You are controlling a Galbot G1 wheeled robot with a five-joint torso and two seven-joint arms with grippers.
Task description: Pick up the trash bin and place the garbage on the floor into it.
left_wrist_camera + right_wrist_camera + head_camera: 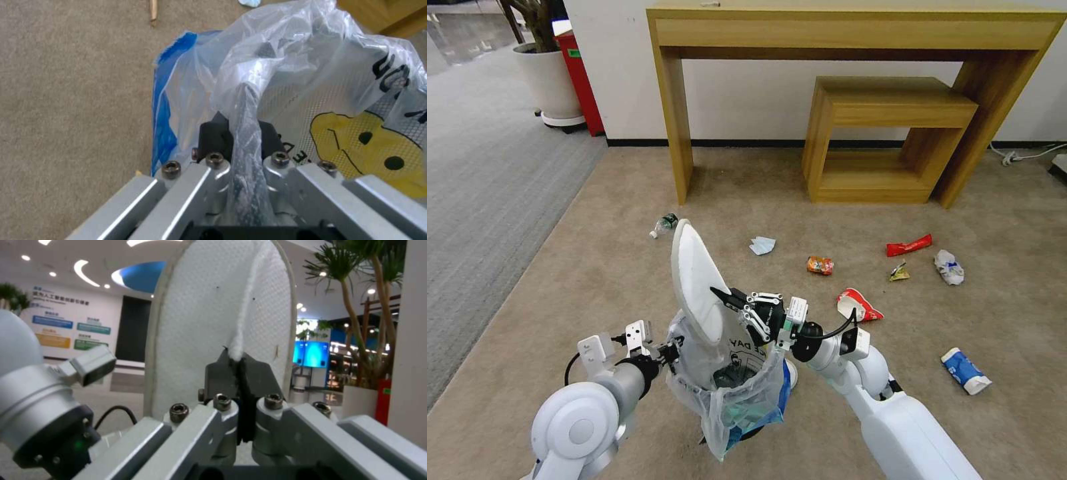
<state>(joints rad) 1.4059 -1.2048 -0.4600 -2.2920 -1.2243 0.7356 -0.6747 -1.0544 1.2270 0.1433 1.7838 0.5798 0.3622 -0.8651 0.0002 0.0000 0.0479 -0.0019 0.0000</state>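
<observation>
The right tool, jaws clamped on the edge of a flat white fabric slipper, holds it upright over the mouth of the small round blue trash bin lined with a crinkly translucent plastic bag. The left tool is pinched shut on the bin's bag-wrapped rim, keeping the bin raised above the beige short-pile carpet floor. The slipper looks light and floppy, so an edge grip should serve; the bag is slick and may slide under the fingers. The right forearm angles in from the lower right with its wrist turned toward the bin, while the left arm reaches in low from the lower left. Across the floor toward the wooden counter at its far edge lie a plastic bottle, a pale blue mask, a crushed orange can and a red wrapper.
</observation>
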